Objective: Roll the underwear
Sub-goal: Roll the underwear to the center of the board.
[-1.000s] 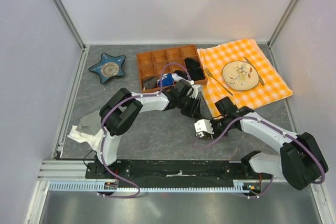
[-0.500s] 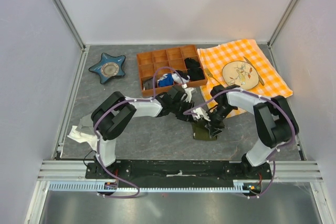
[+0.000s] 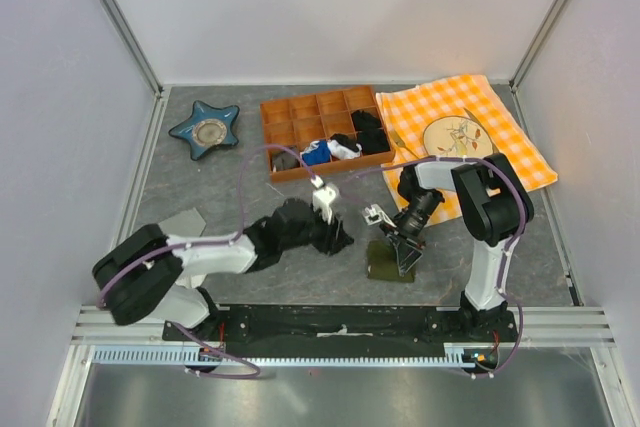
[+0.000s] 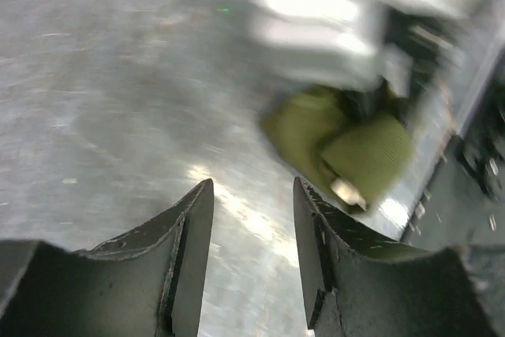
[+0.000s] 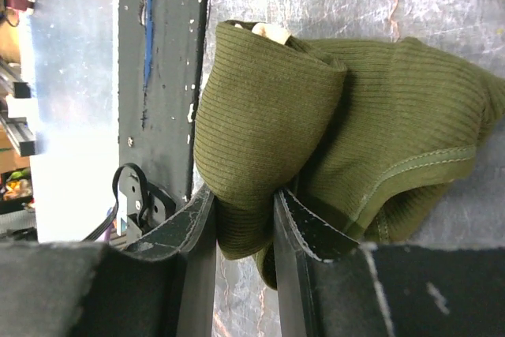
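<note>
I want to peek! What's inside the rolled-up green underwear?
A cream-white bit peeks from the olive-green underwear roll. Folded cloth and the pinching right gripper hide the rest.

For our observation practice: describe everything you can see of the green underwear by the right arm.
The underwear is olive-green ribbed knit cloth with a stitched hem and a bit of cream band peeking out. It is bunched into a loose roll on the grey table, towards the near edge. The right gripper pinches one fold; apart from the table, nothing else touches it.
</note>
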